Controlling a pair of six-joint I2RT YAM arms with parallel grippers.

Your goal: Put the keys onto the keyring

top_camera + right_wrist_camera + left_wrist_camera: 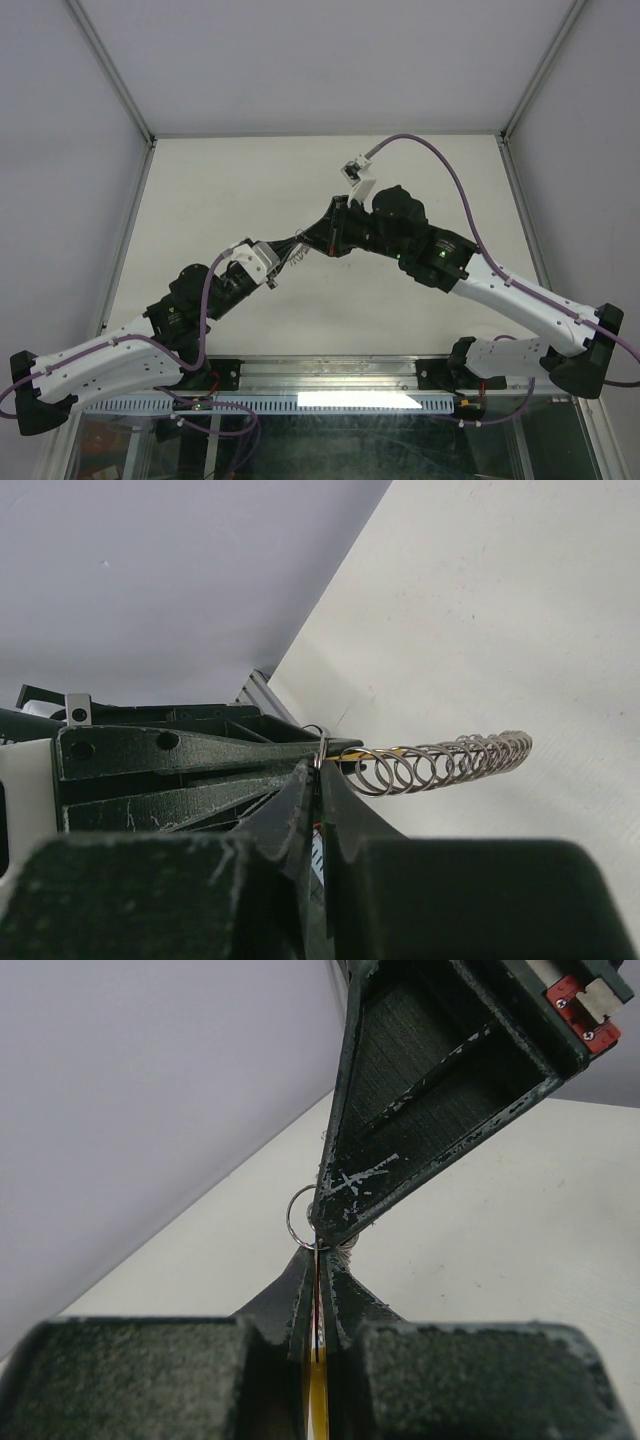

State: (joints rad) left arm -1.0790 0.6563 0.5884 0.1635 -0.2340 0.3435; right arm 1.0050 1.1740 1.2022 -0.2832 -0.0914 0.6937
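The keyring (440, 765) shows edge-on as a silver coil of loops with a thin yellow strip, held above the table. In the left wrist view my left gripper (320, 1258) is shut on its yellow segment (318, 1390). My right gripper (321, 772) meets it tip to tip from the other side. Its jaws stand nearly together, pinching a small silver wire loop (320, 742) of a key, and a red and white bit (318, 852) shows deeper between them. The same loop (299, 1216) sticks out beside the right finger (430, 1090). From above, both grippers join at the keyring (297, 256).
White table (250, 190) with grey walls on three sides and metal frame posts (112, 72). A purple cable (450, 180) arcs over the right arm. The arm bases and a metal rail (340, 372) run along the near edge.
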